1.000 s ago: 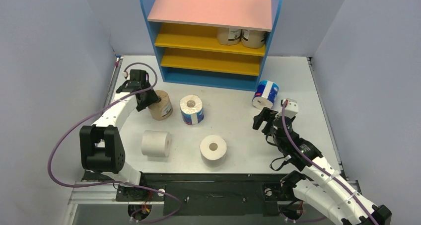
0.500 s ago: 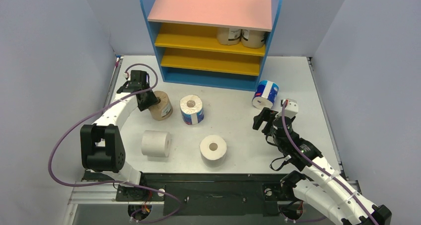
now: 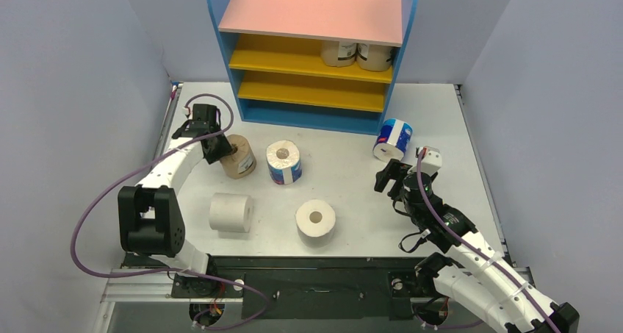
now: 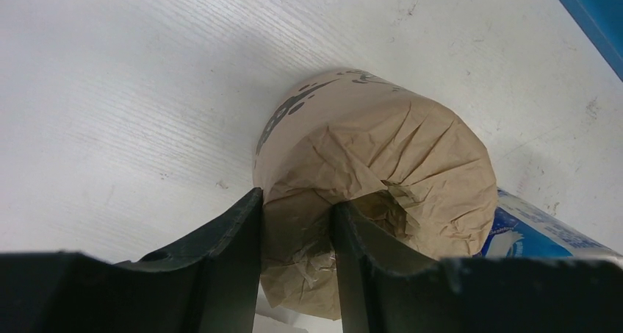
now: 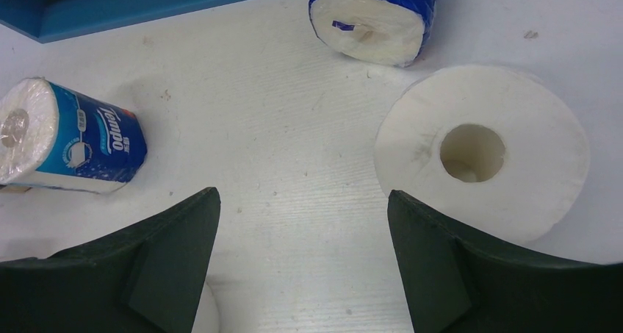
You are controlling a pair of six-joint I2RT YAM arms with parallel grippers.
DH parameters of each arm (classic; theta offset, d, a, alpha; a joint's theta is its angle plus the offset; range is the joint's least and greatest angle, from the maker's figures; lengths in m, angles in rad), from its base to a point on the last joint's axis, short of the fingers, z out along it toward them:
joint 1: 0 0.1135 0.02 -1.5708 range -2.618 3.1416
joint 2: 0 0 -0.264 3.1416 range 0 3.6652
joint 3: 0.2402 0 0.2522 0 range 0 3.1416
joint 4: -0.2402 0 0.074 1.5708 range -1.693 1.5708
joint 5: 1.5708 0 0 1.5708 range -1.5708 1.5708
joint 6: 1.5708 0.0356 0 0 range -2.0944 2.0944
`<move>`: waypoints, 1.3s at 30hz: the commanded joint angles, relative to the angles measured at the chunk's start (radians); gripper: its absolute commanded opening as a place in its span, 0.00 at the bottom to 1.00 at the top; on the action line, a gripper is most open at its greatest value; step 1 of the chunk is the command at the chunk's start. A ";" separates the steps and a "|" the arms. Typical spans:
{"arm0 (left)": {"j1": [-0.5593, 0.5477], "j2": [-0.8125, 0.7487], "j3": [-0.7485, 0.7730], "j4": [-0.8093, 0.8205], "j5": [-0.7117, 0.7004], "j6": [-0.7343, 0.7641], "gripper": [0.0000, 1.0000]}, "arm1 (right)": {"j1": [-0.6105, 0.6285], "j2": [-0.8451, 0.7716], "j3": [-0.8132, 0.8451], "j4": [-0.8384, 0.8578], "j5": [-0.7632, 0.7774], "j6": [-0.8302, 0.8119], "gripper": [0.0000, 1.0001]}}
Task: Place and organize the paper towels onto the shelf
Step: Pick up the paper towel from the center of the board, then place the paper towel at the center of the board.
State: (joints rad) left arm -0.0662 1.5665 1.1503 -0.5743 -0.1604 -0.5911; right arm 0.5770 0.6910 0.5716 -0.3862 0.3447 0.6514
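My left gripper [image 3: 220,146] is shut on the wall of a tan-wrapped roll [image 3: 240,158] standing on the table. In the left wrist view one finger [image 4: 364,263] is in its core and the other outside the tan roll [image 4: 382,153]. My right gripper [image 3: 385,177] is open and empty above bare table, also in the right wrist view [image 5: 303,215]. One blue-and-white roll [image 3: 283,162] stands mid-table; another [image 3: 393,139] lies by the shelf [image 3: 312,13]. Two white rolls [image 3: 231,212] [image 3: 316,221] sit near the front. Two pale rolls [image 3: 357,54] stand on the upper yellow board.
Grey walls close in the table on the left, right and back. The shelf's blue base [image 5: 147,2] shows in the right wrist view with a white roll [image 5: 481,153] and both blue-and-white rolls [image 5: 70,145] [image 5: 371,13]. The arm bases stand at the near edge.
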 commanded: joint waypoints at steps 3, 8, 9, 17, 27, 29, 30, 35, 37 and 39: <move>0.000 -0.113 0.056 -0.002 0.010 0.014 0.32 | 0.004 0.004 0.027 -0.002 0.039 0.005 0.79; -0.005 -0.165 0.091 -0.034 0.018 0.014 0.31 | 0.004 0.005 0.038 -0.007 0.047 0.004 0.79; -0.005 -0.183 0.100 -0.036 0.018 0.014 0.31 | 0.004 0.005 0.040 -0.009 0.049 0.003 0.79; -0.062 -0.311 0.166 -0.076 -0.003 0.008 0.31 | 0.005 -0.001 0.060 -0.021 0.054 -0.004 0.79; -0.418 -0.360 0.313 -0.097 -0.161 -0.037 0.31 | 0.003 -0.029 0.081 -0.056 0.078 -0.006 0.79; -0.505 -0.331 0.331 -0.085 -0.180 -0.054 0.31 | 0.005 -0.036 0.082 -0.060 0.078 -0.004 0.79; -0.559 -0.321 0.335 -0.068 -0.182 -0.060 0.31 | 0.005 -0.041 0.081 -0.064 0.078 -0.002 0.79; -0.698 -0.187 0.331 0.000 -0.158 -0.109 0.31 | 0.005 -0.054 0.077 -0.072 0.085 -0.003 0.79; -0.732 -0.132 0.335 0.021 -0.160 -0.117 0.30 | 0.004 -0.058 0.079 -0.078 0.090 -0.002 0.79; -0.749 -0.078 0.331 0.048 -0.164 -0.133 0.28 | 0.004 -0.061 0.077 -0.086 0.098 0.000 0.79</move>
State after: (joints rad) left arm -0.7792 1.4055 1.4475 -0.6357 -0.3069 -0.6720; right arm 0.5770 0.6441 0.6117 -0.4652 0.4046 0.6479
